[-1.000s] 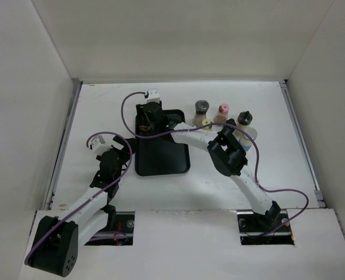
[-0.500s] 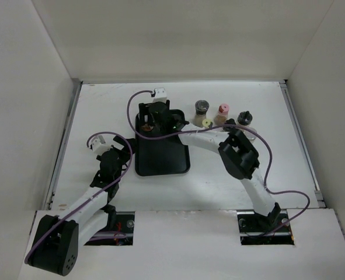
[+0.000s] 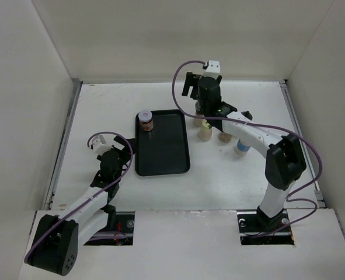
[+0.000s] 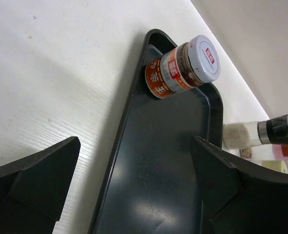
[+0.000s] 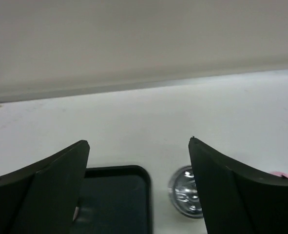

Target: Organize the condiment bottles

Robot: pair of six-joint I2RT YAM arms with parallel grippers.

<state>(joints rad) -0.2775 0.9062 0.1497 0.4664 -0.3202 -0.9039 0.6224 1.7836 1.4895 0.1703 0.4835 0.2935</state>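
A brown jar with a white cap (image 3: 145, 121) (image 4: 182, 70) stands alone in the far left corner of the black tray (image 3: 163, 154) (image 4: 148, 175). To the right of the tray is a group of condiment bottles: a beige one with a yellow-green cap (image 3: 205, 132), another beige one (image 3: 225, 137), a white one (image 3: 240, 147) and a black-capped one (image 3: 246, 115) (image 4: 260, 132). My right gripper (image 3: 200, 96) (image 5: 139, 141) hangs open and empty over this group, with a silver-grey cap (image 5: 185, 197) just below it. My left gripper (image 3: 124, 150) (image 4: 135, 141) is open at the tray's left edge, holding nothing.
White walls close in the table on the left, back and right. The right forearm and its purple cable (image 3: 260, 125) lie across the bottle group and hide parts of it. A pink cap (image 4: 282, 152) shows behind the black-capped bottle.
The right gripper has let go of the brown jar in the tray's far left corner, opened, and swung right and back to above the bottle group. The left arm has not moved.
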